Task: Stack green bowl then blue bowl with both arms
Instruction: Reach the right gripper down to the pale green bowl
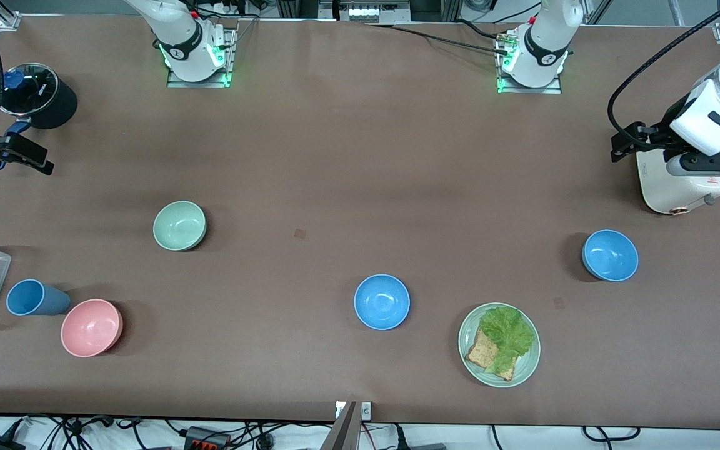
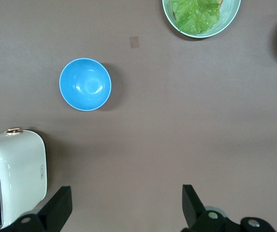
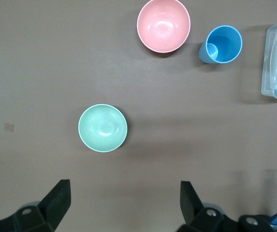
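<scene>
Green bowl: the small round pale mint-green bowl [image 1: 179, 225] stands upright and empty on the brown surface [image 1: 347, 156], toward the right arm's end, with nothing touching it.

Blue bowl: two bright sky-blue round bowls look alike. One [image 1: 610, 255] stands toward the left arm's end, near the cream-white toaster [image 1: 679, 187]. The other [image 1: 382, 302] stands about mid-surface, nearer to the front camera.

Right pincer: the black right pincer [image 1: 10, 150] hangs at the right arm's end of the surface, beside the black round container [image 1: 38, 97]. In the right wrist view its fingers [image 3: 56, 200] stand wide apart and hold nothing.

Left pincer: the black left pincer [image 1: 632, 140] hangs over the toaster. In the left wrist view its fingers [image 2: 58, 208] are spread wide and empty.

Key relation: in the front view the green bowl lies at about 4 o'clock from the right pincer, well apart, and the right arm is clearly the nearer one. The blue bowl by the toaster lies at about 6 o'clock from the left pincer, and I judge the left arm should take this one.

Long axis: the bowls are round, so any rim point serves.

Others: the pink round bowl [image 1: 91, 327], the blue cup [image 1: 35, 297] and the green plate with lettuce and toast [image 1: 499, 344] stand apart from the paths.
</scene>
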